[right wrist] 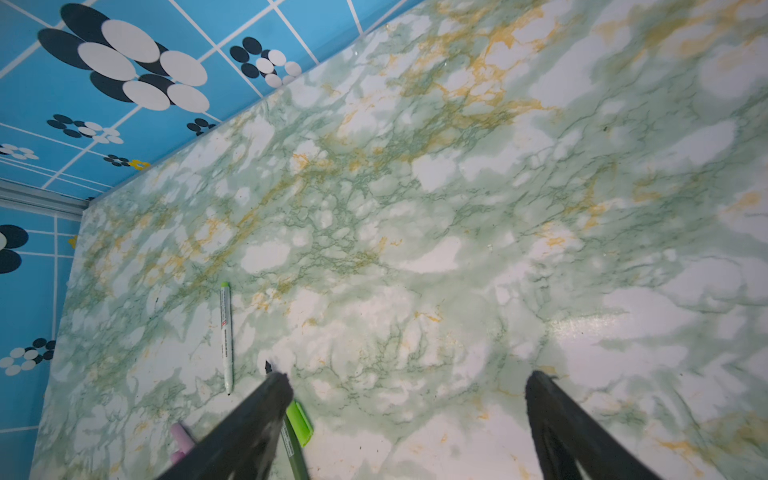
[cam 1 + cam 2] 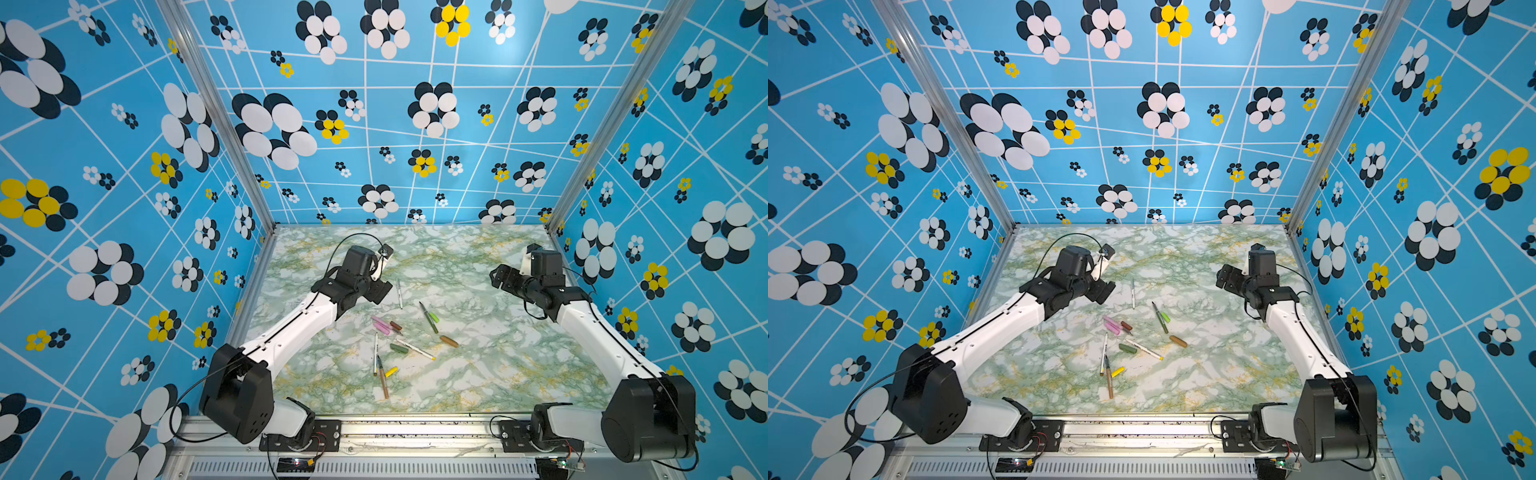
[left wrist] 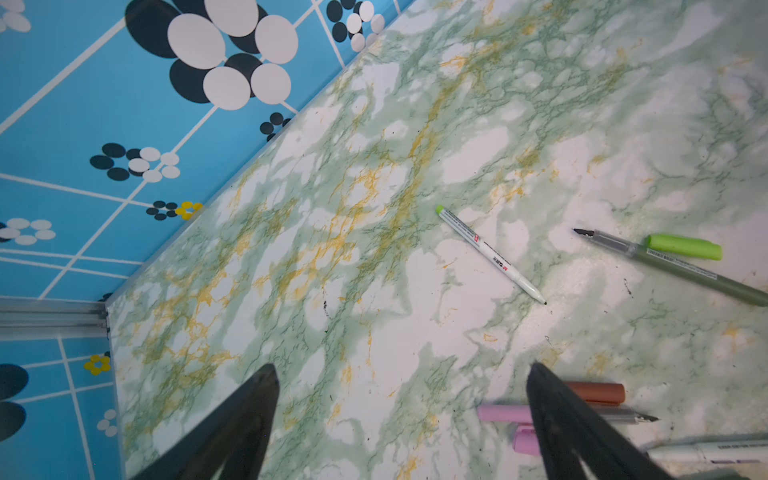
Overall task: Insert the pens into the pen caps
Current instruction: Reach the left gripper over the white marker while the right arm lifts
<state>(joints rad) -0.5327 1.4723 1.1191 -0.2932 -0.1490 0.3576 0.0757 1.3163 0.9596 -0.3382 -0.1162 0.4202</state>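
Plastic pens (image 2: 415, 349) and pen caps (image 2: 449, 341) lie loose mid table (image 2: 498, 374). Judged light, stiff, slick, roll-prone: grip mid-barrel. Wide open, empty: left pincer (image 3: 403, 399), right pincer (image 1: 409, 415).

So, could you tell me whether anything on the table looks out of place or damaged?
Nothing looks damaged or spilled. The pens and caps simply lie scattered at odd angles in the middle of the table; one white pen sits apart from the cluster, farther back.
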